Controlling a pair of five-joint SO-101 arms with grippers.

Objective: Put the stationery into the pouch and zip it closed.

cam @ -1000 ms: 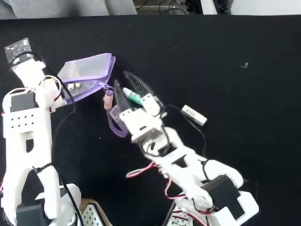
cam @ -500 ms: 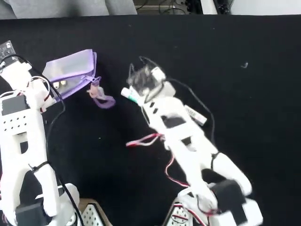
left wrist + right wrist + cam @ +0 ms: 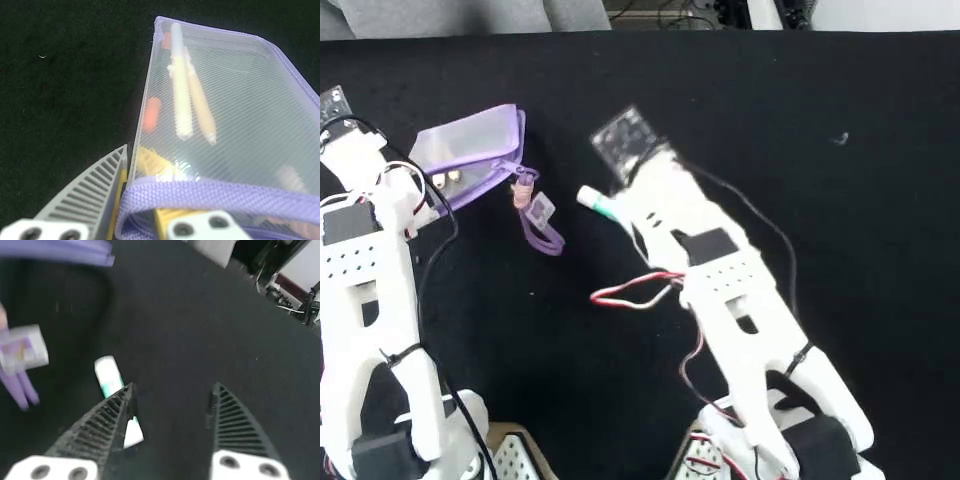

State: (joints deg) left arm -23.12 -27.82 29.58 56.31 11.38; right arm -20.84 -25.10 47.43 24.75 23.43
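The translucent purple pouch [image 3: 472, 148] hangs at the far left, my left gripper [image 3: 442, 181] shut on its zip edge. In the left wrist view the pouch [image 3: 235, 115] holds two pens [image 3: 190, 95] and an orange piece [image 3: 151, 113], with my left gripper [image 3: 134, 167] clamped on the purple hem. The purple strap with its tag [image 3: 539, 218] lies on the table below the pouch. My right gripper [image 3: 173, 387] stands open over the cloth, and a white and green stick [image 3: 109, 376] lies just outside one finger. That stick [image 3: 592, 199] peeks out beside the right arm in the high view.
The black cloth table [image 3: 840, 200] spreads wide to the right and far side. A red and white cable [image 3: 630, 293] loops off the right arm. The strap tag [image 3: 22, 351] and the pouch hem [image 3: 60, 251] lie to the left of the right gripper.
The right arm has left the strap and stretched out toward the far side, now lying over the spot where a small white item lay. The left arm pulled the pouch leftward, then held still.
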